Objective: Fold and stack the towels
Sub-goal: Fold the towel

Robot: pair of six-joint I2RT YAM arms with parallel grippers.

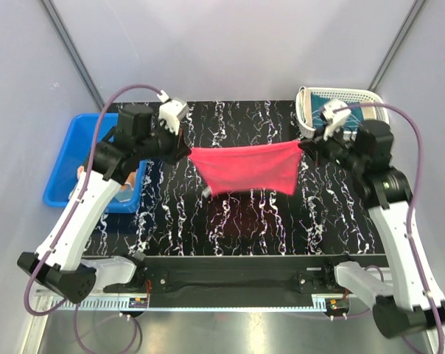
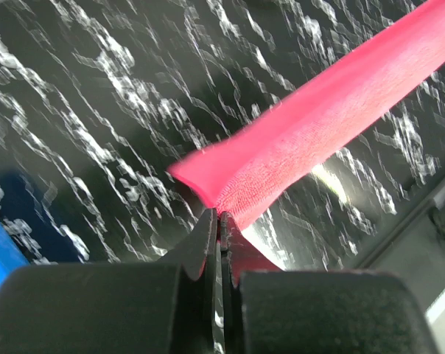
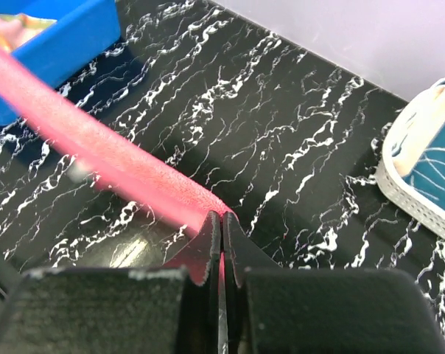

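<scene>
Top external: arms (image 1: 97,193) outspread, towel (image 1: 244,168) aloft.

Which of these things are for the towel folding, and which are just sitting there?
For the job:
- pink-red towel, stretched between the left hand and right hand, both shut on it
- teal towel, in the white basket
- orange-peach towel, in the blue bin

Just sitting there:
- white basket
- blue bin
- black marbled table

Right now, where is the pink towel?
In the top view, the pink towel is stretched across the middle, between the left pincer and the right pincer, each pinching a corner.
</scene>
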